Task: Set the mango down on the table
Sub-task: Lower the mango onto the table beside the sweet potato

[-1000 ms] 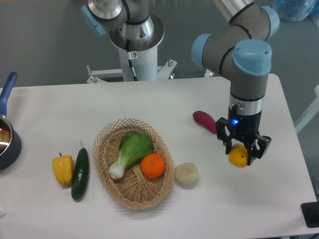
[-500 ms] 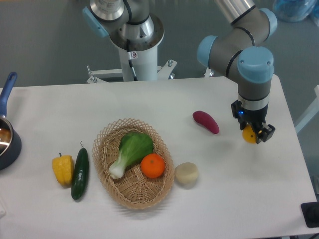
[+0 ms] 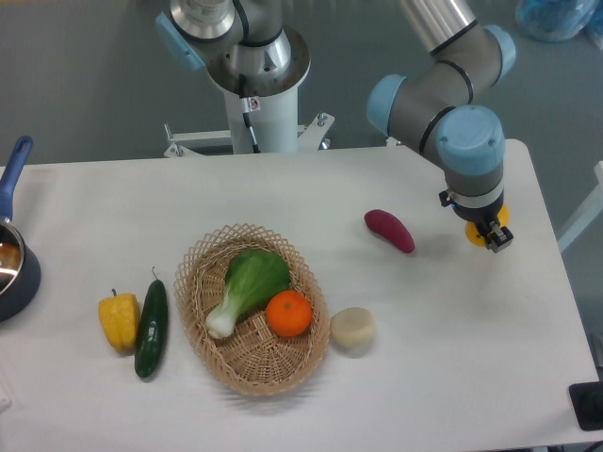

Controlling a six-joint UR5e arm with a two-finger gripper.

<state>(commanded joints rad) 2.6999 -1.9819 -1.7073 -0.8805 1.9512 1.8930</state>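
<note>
The mango (image 3: 477,233) shows only as a small yellow-orange patch below the arm's blue wrist joint at the right side of the white table (image 3: 452,358). My gripper (image 3: 488,234) is shut on it and holds it above the tabletop, with part of the fruit hidden behind the wrist. The red-purple sweet potato (image 3: 389,231) lies on the table just left of the gripper.
A wicker basket (image 3: 252,363) at the centre front holds a green leafy vegetable (image 3: 247,285) and an orange (image 3: 288,313). A pale round piece (image 3: 352,330) sits to its right. A yellow pepper (image 3: 119,320) and a cucumber (image 3: 152,329) lie at the left, a blue pot (image 3: 13,259) at the left edge.
The gripper has carried the mango down and to the right, away from the table's front, and the wrist has turned so the fruit is now partly hidden.
</note>
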